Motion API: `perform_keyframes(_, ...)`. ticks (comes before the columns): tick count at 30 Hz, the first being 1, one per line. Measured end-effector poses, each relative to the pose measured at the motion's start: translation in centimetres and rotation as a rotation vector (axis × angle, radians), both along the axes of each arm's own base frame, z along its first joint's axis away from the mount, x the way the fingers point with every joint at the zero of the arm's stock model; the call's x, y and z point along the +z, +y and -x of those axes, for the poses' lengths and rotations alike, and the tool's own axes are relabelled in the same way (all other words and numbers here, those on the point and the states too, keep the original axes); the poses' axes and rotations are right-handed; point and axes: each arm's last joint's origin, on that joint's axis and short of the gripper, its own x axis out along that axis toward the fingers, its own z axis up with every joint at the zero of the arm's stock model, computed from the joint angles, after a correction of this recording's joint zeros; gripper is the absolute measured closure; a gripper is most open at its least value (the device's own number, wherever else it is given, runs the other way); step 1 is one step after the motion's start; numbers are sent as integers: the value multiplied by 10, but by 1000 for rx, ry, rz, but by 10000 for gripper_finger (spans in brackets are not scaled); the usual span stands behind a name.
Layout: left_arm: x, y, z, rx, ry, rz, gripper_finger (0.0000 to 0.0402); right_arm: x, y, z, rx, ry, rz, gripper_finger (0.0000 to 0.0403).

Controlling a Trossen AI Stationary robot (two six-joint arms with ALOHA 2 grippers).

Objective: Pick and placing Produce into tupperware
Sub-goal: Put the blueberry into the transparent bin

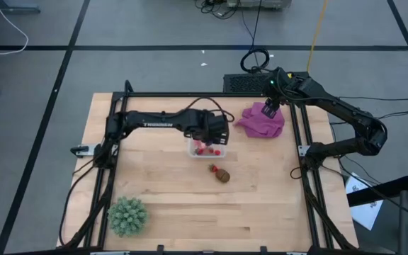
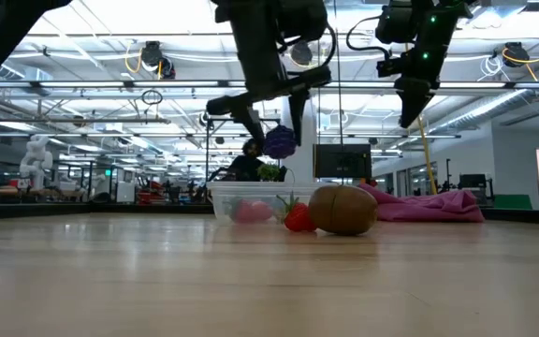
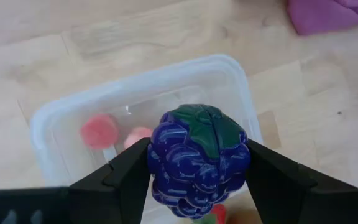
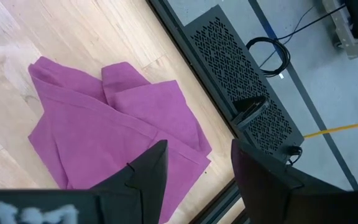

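Left wrist view: left gripper, jaws clamped on the grape cluster, hangs above the tupperware mid-surface for release; right gripper, jaws parted, idles over the far-right corner.

A crumpled purple cloth lies at the far right corner of the wooden surface. A spiky green ball sits at the near left corner, well apart from it. A black perforated box stands on the floor just beyond the cloth.
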Motion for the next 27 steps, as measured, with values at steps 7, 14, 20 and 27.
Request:
perform_keyframes(7,-14,1,5,-42,48,31,172,2,-2,-2,0,-28,24,234)
perform_keyframes(14,-42,-2,9,-54,63,100,172,2,-2,-2,-1,-30,25,234)
perform_keyframes(20,-52,-2,8,-66,92,110,172,2,-2,-2,-2,-30,24,234)
perform_keyframes(27,-65,0,-1,-80,59,124,172,2,-2,-2,-2,-30,24,234)
